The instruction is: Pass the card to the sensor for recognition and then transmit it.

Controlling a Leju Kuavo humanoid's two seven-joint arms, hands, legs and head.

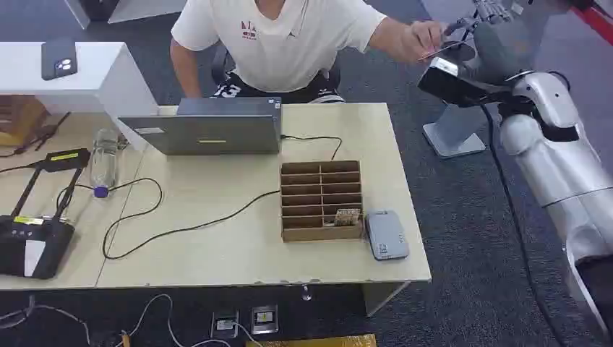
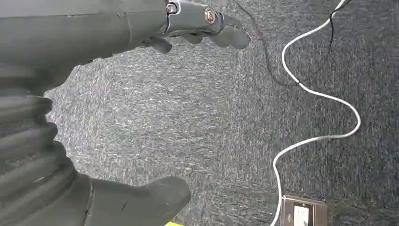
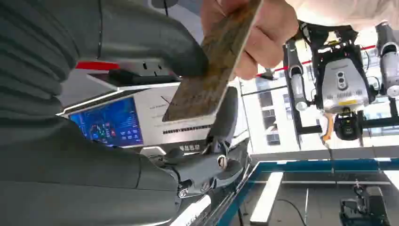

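Note:
My right arm is raised at the far right of the table, and my right hand [image 1: 490, 10] is level with the person's outstretched hand [image 1: 415, 37]. The brown patterned card [image 3: 207, 75] sits between my thumb [image 3: 181, 52] and a dark finger [image 3: 227, 115], while the person's hand [image 3: 256, 33] grips its other end. In the head view the card [image 1: 438, 50] shows as a thin reddish edge. The grey sensor [image 1: 385, 235] lies on the table near its front right corner. My left hand [image 2: 94, 37] hangs over the carpet with fingers apart, holding nothing.
A person in a white shirt [image 1: 278, 36] sits behind the table. On it stand a slotted wooden box [image 1: 322, 200] holding another card [image 1: 347, 215], a laptop [image 1: 209, 124], a water bottle [image 1: 103, 155] and black cables. A white cable [image 2: 320, 94] runs over the carpet.

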